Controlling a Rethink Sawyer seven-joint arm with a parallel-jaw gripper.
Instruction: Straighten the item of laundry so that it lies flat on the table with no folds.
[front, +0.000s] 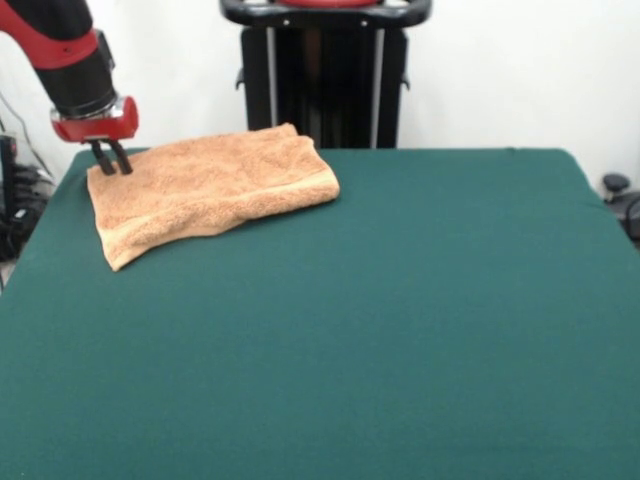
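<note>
The light orange-tan terry towel (205, 190) lies folded over on itself at the far left of the dark green table (400, 320), with a thick doubled edge along its near side. My gripper (113, 160) comes down from the red and black arm at the upper left. Its two dark fingertips (101, 158) touch the towel's far left corner, close together, pinching the cloth there. The corner is not lifted off the table.
The robot's black pedestal (325, 75) stands behind the table's far edge, just beyond the towel. The table's left edge runs close to the towel and gripper. Cables and dark gear (15, 200) sit off the left side. A dark object (620, 195) shows at the right.
</note>
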